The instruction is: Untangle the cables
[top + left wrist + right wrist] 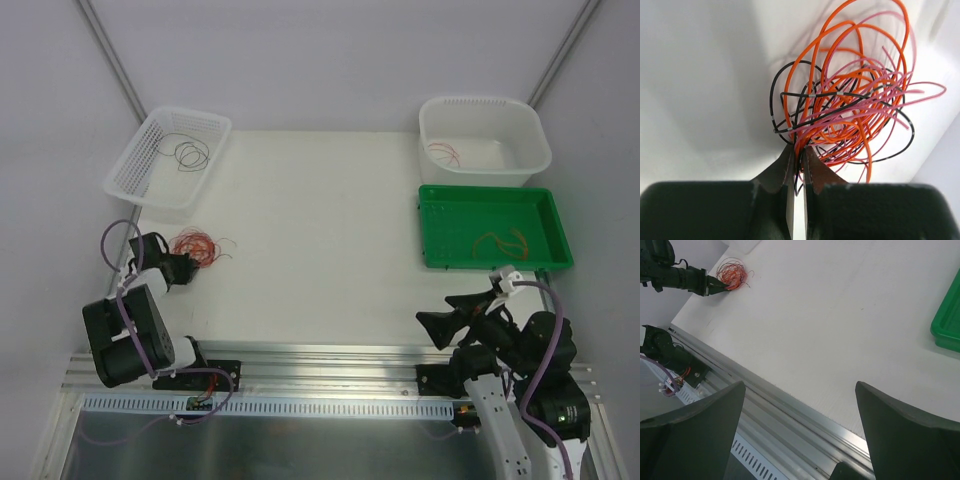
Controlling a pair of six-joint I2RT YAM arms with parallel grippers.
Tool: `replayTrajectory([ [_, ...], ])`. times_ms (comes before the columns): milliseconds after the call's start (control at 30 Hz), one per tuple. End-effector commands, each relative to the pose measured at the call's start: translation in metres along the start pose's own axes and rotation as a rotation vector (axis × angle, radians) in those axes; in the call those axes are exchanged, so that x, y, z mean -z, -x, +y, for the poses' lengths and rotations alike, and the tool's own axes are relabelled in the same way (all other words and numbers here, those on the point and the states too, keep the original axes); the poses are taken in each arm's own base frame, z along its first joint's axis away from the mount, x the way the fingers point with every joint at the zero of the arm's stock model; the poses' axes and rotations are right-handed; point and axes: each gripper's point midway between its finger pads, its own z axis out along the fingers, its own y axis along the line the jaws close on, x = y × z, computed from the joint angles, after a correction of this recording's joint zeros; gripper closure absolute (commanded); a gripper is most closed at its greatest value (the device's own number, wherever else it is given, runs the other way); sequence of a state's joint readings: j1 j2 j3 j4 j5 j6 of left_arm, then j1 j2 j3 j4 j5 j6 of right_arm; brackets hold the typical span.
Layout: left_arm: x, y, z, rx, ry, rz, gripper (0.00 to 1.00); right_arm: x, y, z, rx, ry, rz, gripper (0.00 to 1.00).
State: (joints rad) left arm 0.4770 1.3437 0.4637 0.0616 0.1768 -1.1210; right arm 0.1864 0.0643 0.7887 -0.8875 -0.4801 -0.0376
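Since the counter (320,260) carries a mesh basket (128,190) far left holding dark strands (190,152), and a white tub (532,128) and green tray (560,238) at right holding reddish and orange ones, sorting by colour seems the aim. The tangled cables (195,245) lie near left, the left pincer (796,150) clamped on their edge strands, likely to tease some out; the right pincer (800,385) hangs spread wide, empty.

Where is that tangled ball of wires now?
In the top view, the cables sit at the left of the table, near the white basket, pinched by the left gripper.
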Motion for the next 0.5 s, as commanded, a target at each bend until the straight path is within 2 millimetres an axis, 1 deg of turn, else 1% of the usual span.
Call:
replayTrajectory([
  [0, 0.014, -0.057, 0.025, -0.173, 0.043, 0.166, 1.00, -0.005, 0.002, 0.007, -0.103, 0.021, 0.055, 0.03],
  [33, 0.019, -0.065, 0.021, -0.228, 0.022, 0.178, 1.00, -0.010, -0.003, 0.007, -0.133, 0.028, 0.086, 0.03],
  [67, 0.025, -0.083, 0.016, -0.300, -0.002, 0.221, 1.00, -0.016, -0.004, 0.005, -0.154, 0.034, 0.112, 0.03],
  [133, 0.034, -0.100, 0.011, -0.380, -0.043, 0.275, 1.00, -0.024, -0.008, 0.011, -0.185, 0.089, 0.155, 0.03],
  [167, 0.042, -0.117, 0.007, -0.412, -0.081, 0.349, 1.00, -0.032, -0.011, 0.010, -0.203, 0.102, 0.185, 0.03],
  [200, 0.047, -0.126, 0.005, -0.442, -0.105, 0.395, 1.00, -0.035, -0.012, 0.010, -0.215, 0.113, 0.199, 0.03],
  [233, 0.051, -0.134, 0.008, -0.490, -0.118, 0.434, 1.00, -0.038, -0.013, 0.011, -0.224, 0.126, 0.214, 0.03],
  [267, 0.055, -0.140, 0.004, -0.519, -0.137, 0.463, 1.00, -0.043, -0.014, 0.009, -0.229, 0.130, 0.225, 0.03],
  [300, 0.064, -0.158, 0.006, -0.570, -0.154, 0.533, 1.00, -0.048, -0.016, 0.006, -0.242, 0.124, 0.247, 0.03],
  [367, 0.074, -0.174, 0.008, -0.646, -0.157, 0.601, 1.00, -0.058, -0.021, 0.000, -0.258, 0.116, 0.268, 0.03],
  [400, 0.083, -0.191, 0.012, -0.699, -0.161, 0.670, 1.00, -0.065, -0.025, -0.004, -0.279, 0.108, 0.292, 0.03],
  [433, 0.088, -0.200, 0.012, -0.753, -0.171, 0.706, 1.00, -0.071, -0.028, -0.007, -0.301, 0.093, 0.301, 0.03],
  [467, 0.097, -0.207, 0.006, -0.790, -0.174, 0.736, 1.00, -0.078, -0.027, -0.005, -0.287, 0.113, 0.296, 0.03],
])
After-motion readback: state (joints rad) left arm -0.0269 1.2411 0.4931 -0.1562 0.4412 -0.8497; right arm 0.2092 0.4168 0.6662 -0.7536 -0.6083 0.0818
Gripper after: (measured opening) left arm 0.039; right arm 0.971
